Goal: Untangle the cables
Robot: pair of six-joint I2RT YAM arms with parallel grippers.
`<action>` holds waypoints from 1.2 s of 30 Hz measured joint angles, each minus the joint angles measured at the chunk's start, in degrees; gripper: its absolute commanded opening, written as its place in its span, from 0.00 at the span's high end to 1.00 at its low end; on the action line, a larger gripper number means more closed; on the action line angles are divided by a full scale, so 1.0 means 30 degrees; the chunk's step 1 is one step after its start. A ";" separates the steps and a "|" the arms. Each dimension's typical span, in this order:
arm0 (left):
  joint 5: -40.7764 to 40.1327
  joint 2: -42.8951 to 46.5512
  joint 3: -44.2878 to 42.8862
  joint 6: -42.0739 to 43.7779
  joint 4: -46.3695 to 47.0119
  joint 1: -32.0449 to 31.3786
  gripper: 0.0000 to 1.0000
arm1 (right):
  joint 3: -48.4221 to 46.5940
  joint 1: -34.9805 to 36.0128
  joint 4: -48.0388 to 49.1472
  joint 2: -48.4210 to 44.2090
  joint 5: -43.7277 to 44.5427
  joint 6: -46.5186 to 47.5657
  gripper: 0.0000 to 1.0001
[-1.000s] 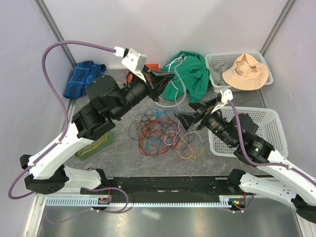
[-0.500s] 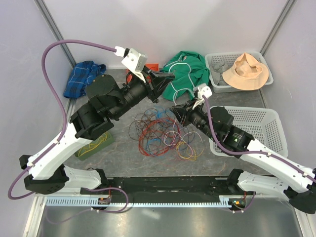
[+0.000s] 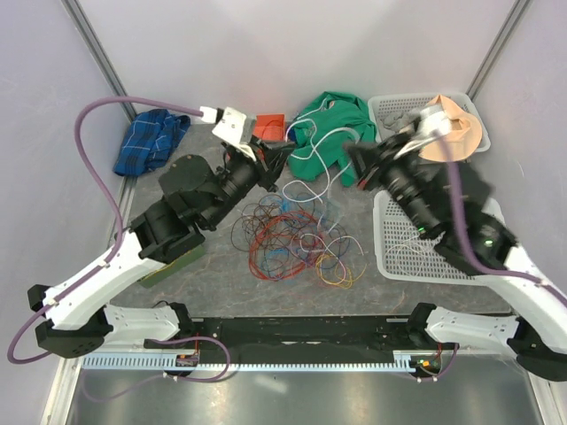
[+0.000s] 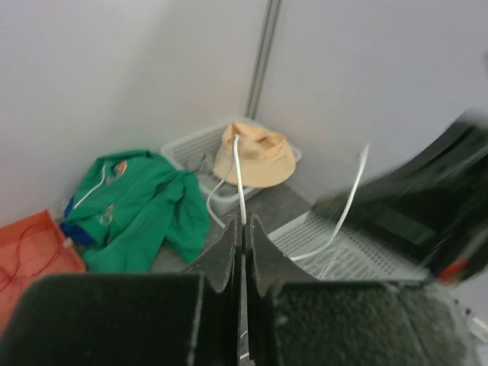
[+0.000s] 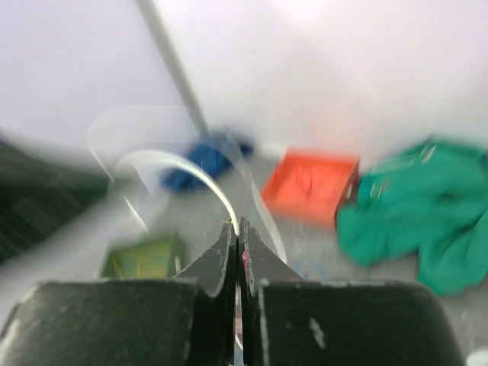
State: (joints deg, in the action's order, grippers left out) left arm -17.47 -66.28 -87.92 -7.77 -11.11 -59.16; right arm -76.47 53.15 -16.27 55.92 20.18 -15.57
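White cable (image 4: 239, 171), thin and flexible, is pinched between the closed black fingers (image 4: 226, 252) of the left gripper (image 4: 242, 223). It rises from the tips toward a peach fabric sun hat (image 4: 255, 160) in a white plastic basket (image 4: 187, 146). The right gripper (image 5: 235, 226), jaws likewise pressed together, nips a pale strand that arcs off to its left in a motion-blurred view. Seen from above, the white cable runs between both grippers across a crumpled green garment (image 3: 341, 146). Nearer the arm bases, the tangle of red, yellow, orange, blue and purple cables (image 3: 292, 235) lies on the grey table (image 3: 221, 283), beside a second white basket (image 3: 399, 266).
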 measured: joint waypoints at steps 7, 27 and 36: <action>-0.1260 0.0670 0.5034 -0.0058 0.2324 -0.0270 0.21 | -0.8735 0.0146 -0.3308 0.2266 0.3555 0.1253 1.00; -0.2980 0.2637 1.0928 -0.3257 0.2514 0.0015 0.01 | -1.3879 0.0015 -0.4940 0.3140 1.2335 0.4087 1.00; -0.2302 0.3643 1.3777 -0.7512 0.1173 0.0015 0.01 | -0.9041 -0.0007 -0.1865 0.0335 1.6524 0.7074 1.00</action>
State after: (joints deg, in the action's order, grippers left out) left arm -24.38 -55.35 -46.59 -30.30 -7.60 -59.11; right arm -103.59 53.12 -21.87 56.93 69.76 5.65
